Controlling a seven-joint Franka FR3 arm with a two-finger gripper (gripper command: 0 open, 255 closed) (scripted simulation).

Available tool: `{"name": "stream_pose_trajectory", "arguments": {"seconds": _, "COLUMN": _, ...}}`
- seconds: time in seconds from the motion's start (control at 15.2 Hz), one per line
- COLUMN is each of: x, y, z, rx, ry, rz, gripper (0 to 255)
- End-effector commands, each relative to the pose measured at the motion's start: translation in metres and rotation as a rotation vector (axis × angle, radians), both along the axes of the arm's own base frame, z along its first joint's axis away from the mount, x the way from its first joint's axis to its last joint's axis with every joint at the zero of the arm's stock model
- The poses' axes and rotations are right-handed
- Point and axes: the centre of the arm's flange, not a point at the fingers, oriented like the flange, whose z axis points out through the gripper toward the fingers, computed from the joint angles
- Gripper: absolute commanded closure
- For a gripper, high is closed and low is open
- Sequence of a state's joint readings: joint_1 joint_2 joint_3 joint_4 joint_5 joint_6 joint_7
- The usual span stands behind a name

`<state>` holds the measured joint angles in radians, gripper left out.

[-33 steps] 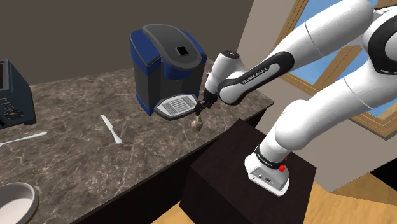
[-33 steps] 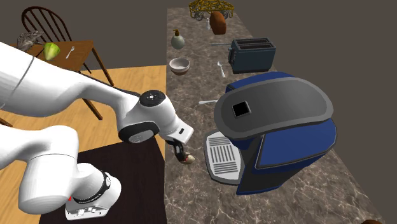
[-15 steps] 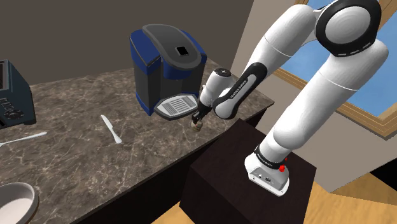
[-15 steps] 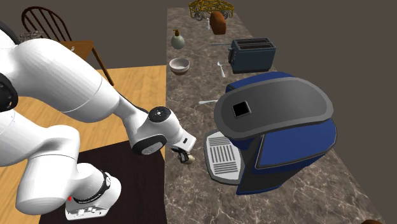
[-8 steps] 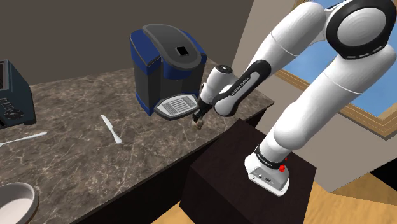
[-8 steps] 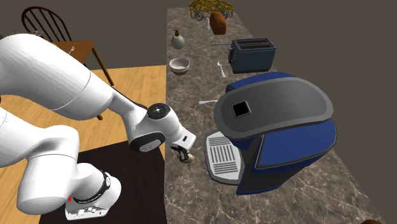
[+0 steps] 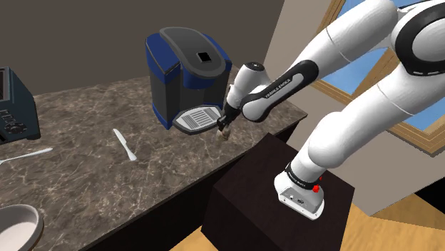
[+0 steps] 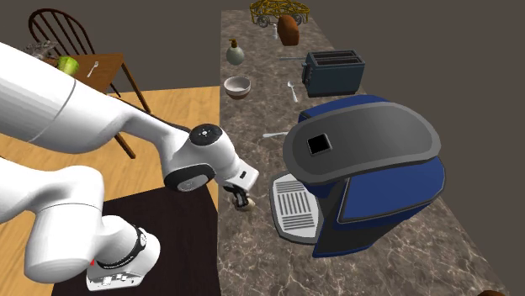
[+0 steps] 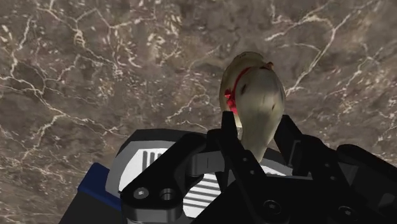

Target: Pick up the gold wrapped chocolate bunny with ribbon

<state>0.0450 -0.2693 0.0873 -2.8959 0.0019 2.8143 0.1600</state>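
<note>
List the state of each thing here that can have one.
gripper, shut on the chocolate bunny
chocolate bunny, clasped in the gripper, red ribbon on
coffee machine, upright, drip tray bare
bowl, upright on the counter
knife, lying flat on the counter

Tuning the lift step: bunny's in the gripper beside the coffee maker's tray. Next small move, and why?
Probably a short straight-up lift. The gripper is shut on the gold bunny, which is close to the marble counter and right beside the coffee maker's drip tray; moving sideways first might clip it.
</note>
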Motion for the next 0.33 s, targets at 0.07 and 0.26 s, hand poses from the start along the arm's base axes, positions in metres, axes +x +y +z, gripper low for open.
{"name": "stream_pose_trajectory", "arguments": {"seconds": 0.07, "x": 0.0, "y": -0.001, "z": 0.017, "rx": 0.0, "ry": 0.001, "rz": 0.0, "gripper": 255}}
{"name": "stream_pose_trajectory", "arguments": {"seconds": 0.26, "x": 0.0, "y": -0.001, "z": 0.023, "rx": 0.0, "ry": 0.001, "rz": 0.0, "gripper": 255}}
